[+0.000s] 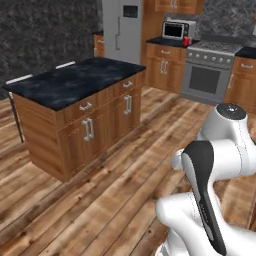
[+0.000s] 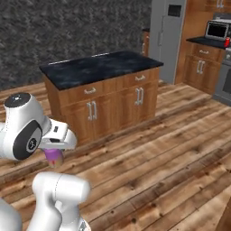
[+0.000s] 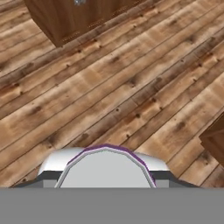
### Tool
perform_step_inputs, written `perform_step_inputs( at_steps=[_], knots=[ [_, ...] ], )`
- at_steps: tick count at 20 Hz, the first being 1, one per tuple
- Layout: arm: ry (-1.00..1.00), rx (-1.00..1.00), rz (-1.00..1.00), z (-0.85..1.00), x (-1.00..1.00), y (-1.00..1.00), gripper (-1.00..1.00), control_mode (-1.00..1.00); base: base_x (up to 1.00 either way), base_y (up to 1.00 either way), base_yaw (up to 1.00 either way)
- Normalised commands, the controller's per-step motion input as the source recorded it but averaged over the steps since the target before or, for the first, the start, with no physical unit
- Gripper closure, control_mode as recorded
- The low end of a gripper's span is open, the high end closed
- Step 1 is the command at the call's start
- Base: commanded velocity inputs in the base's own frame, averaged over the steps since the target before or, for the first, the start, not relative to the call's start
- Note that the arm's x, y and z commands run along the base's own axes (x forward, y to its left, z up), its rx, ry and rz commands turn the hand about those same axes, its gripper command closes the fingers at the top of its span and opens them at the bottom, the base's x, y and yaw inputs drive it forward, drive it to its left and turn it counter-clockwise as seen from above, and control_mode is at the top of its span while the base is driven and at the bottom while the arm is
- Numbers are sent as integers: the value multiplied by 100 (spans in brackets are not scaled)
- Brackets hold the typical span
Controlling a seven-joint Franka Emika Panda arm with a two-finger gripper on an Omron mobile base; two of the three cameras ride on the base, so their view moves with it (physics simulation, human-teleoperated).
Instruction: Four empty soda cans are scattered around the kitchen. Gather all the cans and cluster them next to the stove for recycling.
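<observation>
Island (image 1: 65, 85): black-topped wooden block, 10 o'clock in the left base view.
Stove (image 1: 210, 70): silver range, 1 o'clock, far wall.
Gripper (image 2: 55, 155): closed around the pale purple can (image 3: 105, 168), silver top facing the hand camera.
Red can (image 1: 187, 41): on the counter, just left of the stove.

Kitchen island (image 1: 75, 82) at centre-left of the left base view, black marbled top over orange-brown drawers and doors with silver handles; seen again upper centre of the right base view. Grey refrigerator (image 1: 121, 31) at top centre, against the far wall. Silver toaster oven (image 1: 176, 30) on the black counter (image 1: 167, 42) at upper right, over wooden base cabinets (image 1: 163, 67). Dark mottled wall (image 1: 45, 30) across the upper left. Wood plank floor (image 3: 109, 83) across the hand view, island corner at its top left.
</observation>
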Motion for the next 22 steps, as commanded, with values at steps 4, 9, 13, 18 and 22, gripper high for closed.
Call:
perform_step_inputs(
  at_steps=[4, 9, 13, 18, 22],
  knots=[
    [0, 0, 0, 0, 0, 0, 100, 100, 0, 0, -39],
    [0, 0, 0, 0, 0, 0, 100, 100, 0, 0, -37],
    [0, 0, 0, 0, 0, 0, 100, 100, 16, 13, -32],
    [0, 0, 0, 0, 0, 0, 100, 100, 34, 31, -25],
    [0, 0, 0, 0, 0, 0, 100, 100, 45, 42, -22]
  ],
)
